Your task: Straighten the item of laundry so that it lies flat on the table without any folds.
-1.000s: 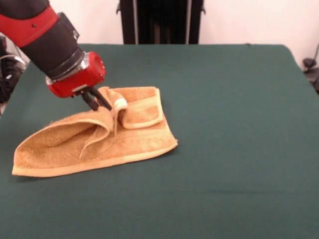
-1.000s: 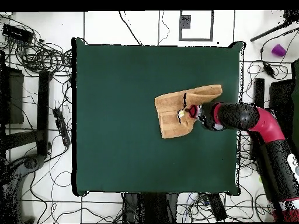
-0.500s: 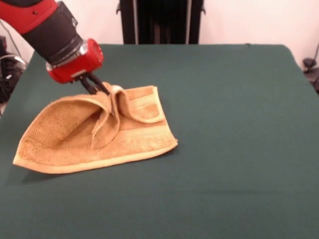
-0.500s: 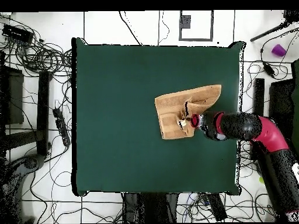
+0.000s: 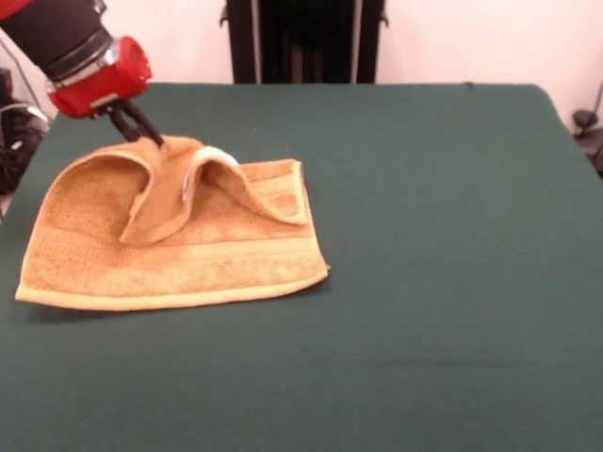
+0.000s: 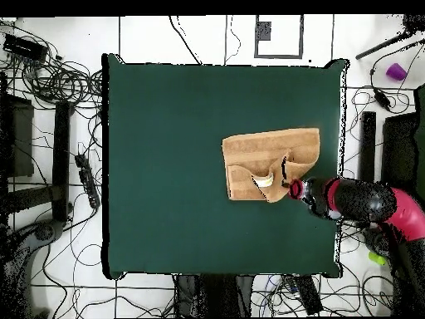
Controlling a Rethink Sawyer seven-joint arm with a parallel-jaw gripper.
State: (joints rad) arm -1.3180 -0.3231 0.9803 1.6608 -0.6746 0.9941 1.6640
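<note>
Towel (image 5: 174, 247) flatter than before, fold pinched in hand (image 5: 143, 133).

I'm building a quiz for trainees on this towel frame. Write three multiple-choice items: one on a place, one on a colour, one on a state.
1. Where is the orange-tan terry towel in the front view?
A. left part of the table
B. right edge
C. on the floor

2. What colour is the table's cloth cover?
A. white
B. dark green
C. blue

3. How does the towel lie?
A. fully flat
B. rolled into a tube
C. partly folded, with a raised fold

Key: 1 A, it lies toward the left. 2 B, the cloth is dark green. 3 C, the red arm's pincer holds a lifted fold.
</note>
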